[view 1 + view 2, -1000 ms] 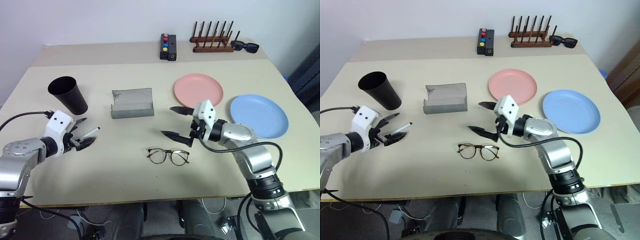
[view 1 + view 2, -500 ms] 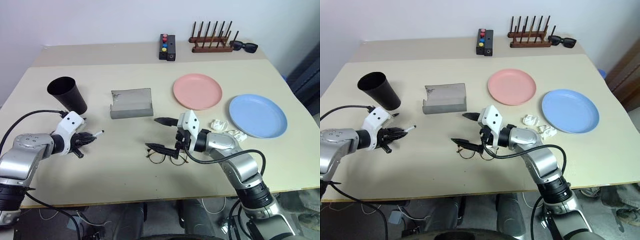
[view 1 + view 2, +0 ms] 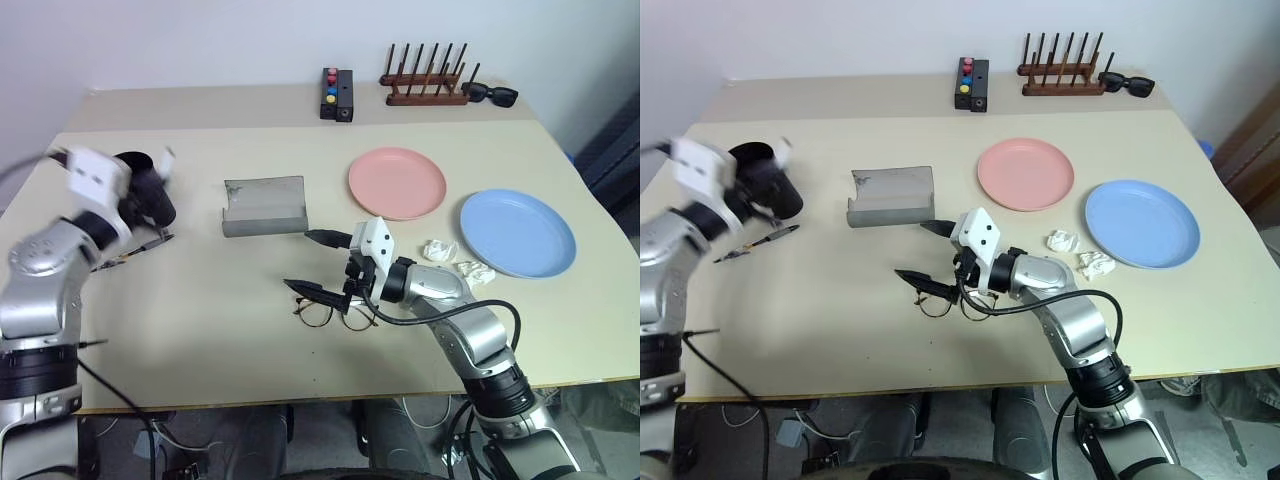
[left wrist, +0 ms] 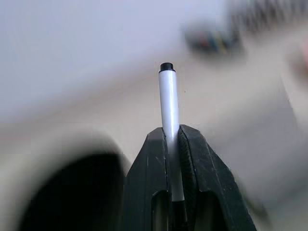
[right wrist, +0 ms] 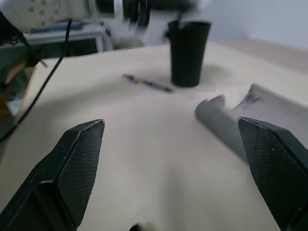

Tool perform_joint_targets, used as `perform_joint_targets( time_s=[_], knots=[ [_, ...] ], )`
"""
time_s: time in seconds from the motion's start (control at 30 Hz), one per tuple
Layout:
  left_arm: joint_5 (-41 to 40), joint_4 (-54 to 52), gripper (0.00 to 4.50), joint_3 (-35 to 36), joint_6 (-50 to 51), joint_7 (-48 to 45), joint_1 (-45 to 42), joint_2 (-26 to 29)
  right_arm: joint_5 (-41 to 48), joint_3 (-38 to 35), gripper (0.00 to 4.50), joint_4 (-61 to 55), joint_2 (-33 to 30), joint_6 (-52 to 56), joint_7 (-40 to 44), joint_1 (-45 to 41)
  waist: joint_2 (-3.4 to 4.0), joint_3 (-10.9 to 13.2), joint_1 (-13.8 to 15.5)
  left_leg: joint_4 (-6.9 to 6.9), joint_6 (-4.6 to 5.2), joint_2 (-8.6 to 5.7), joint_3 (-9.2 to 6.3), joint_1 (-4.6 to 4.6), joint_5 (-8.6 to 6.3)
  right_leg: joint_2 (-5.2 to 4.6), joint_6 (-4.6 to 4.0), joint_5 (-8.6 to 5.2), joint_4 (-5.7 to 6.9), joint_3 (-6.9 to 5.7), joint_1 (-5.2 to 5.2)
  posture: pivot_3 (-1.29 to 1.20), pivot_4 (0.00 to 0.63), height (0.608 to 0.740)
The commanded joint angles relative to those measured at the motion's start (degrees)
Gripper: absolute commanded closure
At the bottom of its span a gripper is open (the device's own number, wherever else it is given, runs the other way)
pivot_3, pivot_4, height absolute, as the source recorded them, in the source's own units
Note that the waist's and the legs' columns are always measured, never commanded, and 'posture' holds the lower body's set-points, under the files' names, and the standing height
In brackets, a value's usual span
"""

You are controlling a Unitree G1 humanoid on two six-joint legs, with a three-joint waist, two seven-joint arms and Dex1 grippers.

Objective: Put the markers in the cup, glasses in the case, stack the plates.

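From the head views, your left gripper (image 3: 150, 172) is up beside the rim of the tall matte black tumbler (image 3: 152, 200); a dark slim pen (image 3: 758, 243) lies slantwise on the beige table (image 3: 200, 330) just below it. Your right gripper (image 3: 315, 264), fingers wide apart, hovers near the thin dark-framed eyeglasses (image 3: 335, 312); the open grey case (image 3: 264, 206) sits just beyond.

Left wrist: fingers clamped on the white-bodied marker (image 4: 169, 120), long axis running along them.

Right wrist: I can't see inside the tumbler.
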Motion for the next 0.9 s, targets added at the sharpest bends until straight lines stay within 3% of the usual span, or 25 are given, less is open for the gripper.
perform_joint_targets(
  time_s=[0.03, 0.2, 0.47, 0.9],
  knots=[
    [4.48, 3.96, 4.47, 3.23, -8.21, 9.38, -4.29, -0.81, -0.39, 0.37, 0.0, 0.65, 1.51, -2.25, -0.35, -1.94, 0.01, 0.0, -0.08, -0.02, 0.0, 0.0, 0.02, 0.01, 0.0, 0.0, 0.0, 0.0, 0.0, 0.01, 0.0, 0.0, 0.15, 0.739],
    [9.86, 16.78, 4.47, 1.4, -18.07, 17.88, -12.53, -2.83, -0.37, 0.69, 0.0, 2.85, 3.4, -4.24, -0.26, -3.87, -0.02, -0.01, 0.16, -0.01, -0.01, -0.02, 0.02, 0.02, 0.01, 0.01, 0.01, 0.01, 0.01, 0.0, 0.02, 0.0, 0.15, 0.739],
    [12.22, 36.17, 4.47, -1.34, -30.0, 19.92, -18.83, -5.24, 0.88, -0.3, 0.0, 4.23, 8.83, -5.73, -2.33, -6.15, -0.05, -0.02, -0.05, 0.05, -0.03, -0.05, 0.01, 0.0, 0.02, 0.01, 0.08, 0.05, 0.01, 0.0, 0.04, 0.0, 0.15, 0.739],
    [11.58, 37.12, 4.47, -2.69, -31.76, 20.62, -17.02, -7.99, 1.35, -0.84, 0.0, 3.66, 8.83, -5.42, -3.1, -5.88, -0.04, -0.02, -0.06, 0.05, -0.03, -0.05, 0.0, 0.0, 0.03, 0.01, 0.08, 0.05, 0.07, 0.0, 0.02, 0.0, 0.15, 0.739]
  ],
)
